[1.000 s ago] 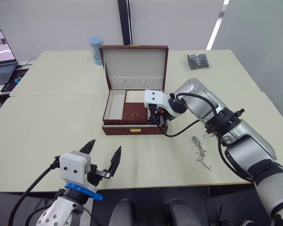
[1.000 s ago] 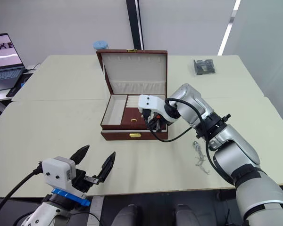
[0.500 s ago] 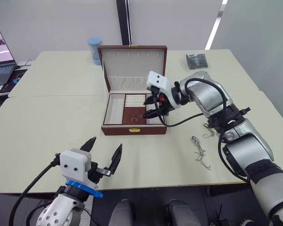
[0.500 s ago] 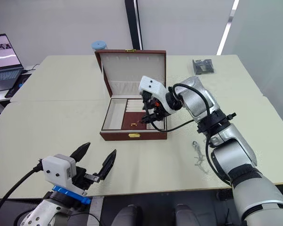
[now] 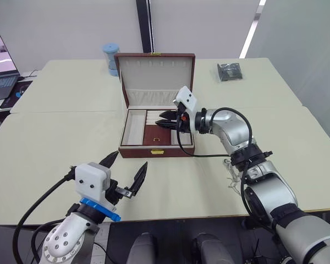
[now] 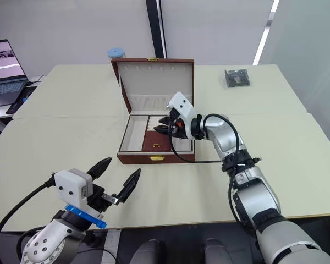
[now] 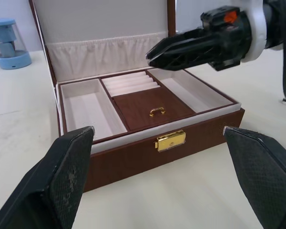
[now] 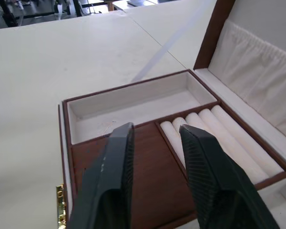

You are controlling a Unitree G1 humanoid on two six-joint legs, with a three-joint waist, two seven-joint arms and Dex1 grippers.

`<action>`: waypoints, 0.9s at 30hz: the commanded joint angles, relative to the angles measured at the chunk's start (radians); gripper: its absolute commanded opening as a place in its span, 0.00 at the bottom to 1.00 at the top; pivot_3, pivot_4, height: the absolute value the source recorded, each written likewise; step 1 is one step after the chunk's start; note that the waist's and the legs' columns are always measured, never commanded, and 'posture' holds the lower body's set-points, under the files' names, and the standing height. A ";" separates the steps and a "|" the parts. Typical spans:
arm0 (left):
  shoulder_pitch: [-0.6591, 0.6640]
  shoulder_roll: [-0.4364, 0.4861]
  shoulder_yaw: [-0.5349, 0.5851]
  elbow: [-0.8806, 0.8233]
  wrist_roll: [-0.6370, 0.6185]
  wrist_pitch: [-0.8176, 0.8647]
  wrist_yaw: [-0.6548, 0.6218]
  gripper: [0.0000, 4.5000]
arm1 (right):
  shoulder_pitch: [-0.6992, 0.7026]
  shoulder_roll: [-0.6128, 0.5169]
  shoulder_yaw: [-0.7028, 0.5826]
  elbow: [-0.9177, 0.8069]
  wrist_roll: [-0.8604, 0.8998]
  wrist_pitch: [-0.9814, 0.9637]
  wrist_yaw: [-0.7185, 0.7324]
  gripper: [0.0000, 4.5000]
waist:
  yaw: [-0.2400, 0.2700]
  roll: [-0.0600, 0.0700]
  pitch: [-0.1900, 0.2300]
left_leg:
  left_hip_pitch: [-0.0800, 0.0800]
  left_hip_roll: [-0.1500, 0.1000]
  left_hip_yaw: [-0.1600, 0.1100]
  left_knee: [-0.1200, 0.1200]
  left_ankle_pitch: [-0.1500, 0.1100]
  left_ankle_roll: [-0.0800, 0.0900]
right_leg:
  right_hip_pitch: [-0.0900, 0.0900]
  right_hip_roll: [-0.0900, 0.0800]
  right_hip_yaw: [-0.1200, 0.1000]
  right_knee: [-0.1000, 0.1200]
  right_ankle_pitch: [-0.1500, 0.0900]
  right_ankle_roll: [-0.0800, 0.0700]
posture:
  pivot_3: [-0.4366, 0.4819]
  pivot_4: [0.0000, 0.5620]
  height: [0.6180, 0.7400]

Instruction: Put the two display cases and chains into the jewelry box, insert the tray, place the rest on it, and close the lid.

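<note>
A: Where does the jewelry box [image 5: 156, 135] sit?

B: Mid-counter [image 5: 55, 137], its lid [image 5: 155, 77] standing upright, the tray [image 7: 150, 102] already seated inside with its brown centre section and small gold handle on top.

A: What do the wrist cameras add to the head views?

B: The left wrist view shows the gold clasp [image 7: 170, 140] on the front wall and the gathered pocket in the lid. The right wrist view looks down onto the ring rolls [image 8: 219, 138] and one long cream compartment, which looks bare.

A: And the grippers?

B: The right gripper [image 5: 168, 118] hovers above the tray, jaws a narrow gap apart, nothing between them. The left gripper [image 5: 126, 176] hangs near the counter's front edge, well apart from the box, jaws spread wide and empty.

A: Open room?

B: Broad bare counter on the robot's left of the box. On its right, a chain [image 5: 234, 184] lies near the right arm. A display case [image 5: 230, 72] sits at the far right; I can't tell if it's one or two stacked. A blue container [image 5: 111, 58] stands just behind the box.

A: Anything cut off?

B: A laptop [image 5: 1, 66] at the far left edge.
</note>
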 commanded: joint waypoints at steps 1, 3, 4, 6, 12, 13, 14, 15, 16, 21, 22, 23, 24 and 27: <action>-0.029 0.013 0.030 -0.017 -0.033 0.029 0.005 1.00 | 0.010 0.007 0.009 0.029 -0.031 -0.062 -0.021 0.11 | 0.000 0.000 0.000 | 0.000 0.000 0.000 0.000 0.000 0.000 | 0.000 0.000 0.000 0.000 0.000 0.000 | 0.48 0.27 1.00; -0.036 0.017 0.035 -0.017 -0.038 0.040 0.004 1.00 | 0.019 0.006 0.018 0.049 -0.048 -0.081 -0.026 0.00 | -0.001 0.000 0.000 | 0.000 0.000 0.000 0.000 0.000 0.000 | 0.000 0.000 0.000 0.000 0.000 0.000 | 0.48 0.27 1.00; -0.039 0.019 0.035 -0.019 -0.041 0.045 0.004 1.00 | 0.023 0.005 0.023 0.057 -0.056 -0.083 -0.026 0.00 | -0.001 0.000 0.000 | 0.000 0.000 0.000 0.000 0.000 0.000 | 0.000 0.000 0.000 0.000 0.000 0.000 | 0.48 0.27 1.00; -0.044 0.021 0.036 -0.024 -0.044 0.055 0.006 1.00 | 0.030 0.002 0.032 0.078 -0.074 -0.083 -0.027 0.00 | -0.001 0.000 0.000 | 0.001 0.000 0.000 0.000 0.000 0.000 | 0.000 0.000 0.000 0.000 0.000 0.000 | 0.48 0.27 1.00; -0.119 0.017 -0.008 -0.007 -0.032 0.103 0.027 1.00 | 0.029 0.020 -0.054 0.035 0.019 -0.056 -0.005 0.00 | 0.000 0.000 0.000 | 0.002 0.000 0.000 0.000 0.000 0.000 | 0.002 0.000 0.000 0.001 0.000 0.000 | 0.48 0.27 1.00; -0.155 0.018 -0.016 0.017 -0.030 0.114 0.029 1.00 | 0.033 0.019 -0.074 0.009 0.042 -0.049 0.000 0.00 | 0.002 0.000 0.000 | 0.002 0.000 0.000 0.000 0.000 0.000 | 0.002 0.000 0.000 0.001 0.000 0.000 | 0.48 0.27 1.00; -0.168 0.022 -0.008 0.035 -0.034 0.115 0.022 1.00 | 0.039 0.011 -0.090 -0.020 0.062 -0.035 0.007 0.00 | 0.003 0.000 0.000 | 0.002 0.000 0.000 0.000 0.000 0.000 | 0.001 0.000 0.000 0.002 0.000 0.000 | 0.48 0.27 1.00; -0.159 0.023 0.009 0.048 -0.034 0.094 0.008 1.00 | 0.050 0.002 -0.107 -0.048 0.081 -0.039 0.013 0.00 | 0.003 0.000 0.000 | 0.002 0.000 -0.001 0.000 0.000 0.000 | 0.001 0.000 -0.001 0.001 0.000 0.000 | 0.48 0.27 1.00; -0.143 0.024 0.027 0.052 -0.042 0.079 -0.004 1.00 | 0.061 -0.009 -0.122 -0.077 0.099 -0.035 0.019 0.00 | 0.002 0.000 0.000 | 0.001 0.000 0.000 0.000 0.000 0.000 | 0.001 0.000 0.000 0.001 0.000 0.000 | 0.48 0.27 1.00; -0.091 0.060 0.184 0.091 -0.152 0.077 -0.083 1.00 | 0.148 -0.121 -0.195 -0.237 0.183 0.082 0.046 0.19 | 0.003 0.000 0.000 | 0.000 0.001 0.000 -0.001 0.000 0.000 | 0.001 -0.001 0.000 -0.002 0.000 0.000 | 0.48 0.27 1.00; -0.087 0.074 0.222 0.108 -0.181 0.081 -0.101 1.00 | 0.171 -0.147 -0.212 -0.273 0.195 0.104 0.041 0.26 | 0.004 0.000 0.000 | 0.000 0.001 -0.001 -0.001 0.000 0.000 | 0.001 -0.001 -0.001 -0.002 0.000 0.000 | 0.48 0.27 1.00; -0.084 0.093 0.260 0.138 -0.207 0.081 -0.129 1.00 | 0.204 -0.182 -0.223 -0.315 0.199 0.109 0.043 0.33 | 0.004 0.000 0.000 | 0.000 0.000 -0.001 -0.001 0.000 0.000 | 0.001 -0.001 -0.001 -0.002 0.000 0.000 | 0.48 0.27 1.00; -0.080 0.114 0.290 0.170 -0.223 0.077 -0.159 1.00 | 0.239 -0.215 -0.232 -0.358 0.202 0.113 0.046 0.38 | 0.005 0.000 0.000 | 0.000 0.001 -0.001 -0.001 0.000 0.000 | 0.001 -0.001 -0.001 -0.002 0.000 0.000 | 0.48 0.27 1.00; -0.125 0.189 0.325 0.337 -0.226 0.053 -0.253 1.00 | 0.363 -0.327 -0.255 -0.469 0.204 0.105 0.062 0.57 | 0.006 0.000 0.000 | 0.000 -0.001 -0.001 -0.001 0.000 0.000 | 0.001 -0.001 -0.001 -0.002 0.000 0.000 | 0.48 0.27 1.00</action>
